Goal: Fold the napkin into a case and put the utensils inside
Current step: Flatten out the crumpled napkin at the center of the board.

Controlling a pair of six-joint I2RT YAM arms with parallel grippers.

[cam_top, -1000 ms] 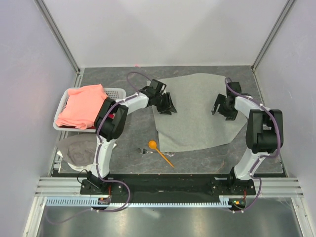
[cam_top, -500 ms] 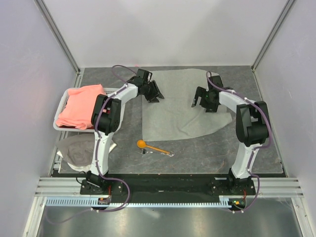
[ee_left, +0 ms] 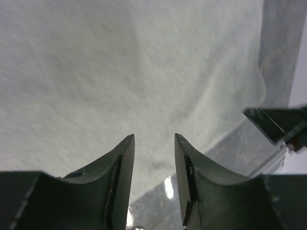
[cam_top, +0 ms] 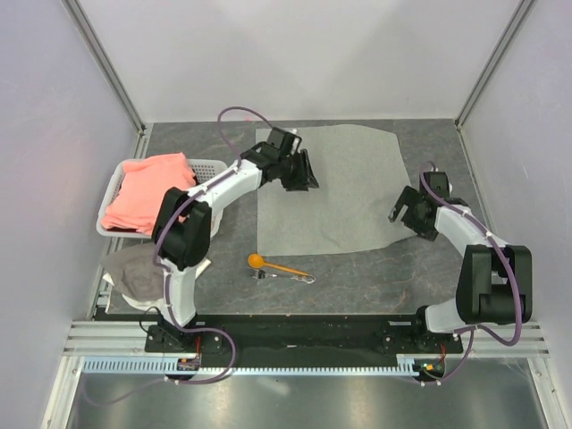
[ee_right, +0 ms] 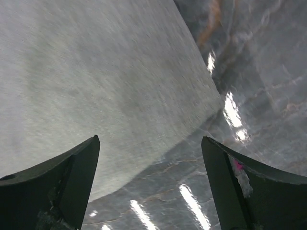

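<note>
Hovering above the left part of the napkin (cam_top: pixel 335 192), the left gripper (cam_top: pixel 300 175) holds its jaws partly apart with nothing between them; its wrist view shows only grey cloth beneath the fingertips. The right gripper (cam_top: pixel 407 211) stands at the napkin's right near corner with its jaws spread wide and empty, the cloth's edge under one finger (ee_right: pixel 72 177) and bare table (cam_top: pixel 384 273) under the other. The napkin lies spread flat and unfolded across the far middle of the table. Just in front of its near left corner, apart from the cloth, lie the orange spoon (cam_top: pixel 277 266) and the metal fork (cam_top: pixel 304 279), close together. Further left sit a white basket (cam_top: pixel 212 166) holding a salmon-pink cloth (cam_top: pixel 147 189), and a whitish-grey rag (cam_top: pixel 134 273).
</note>
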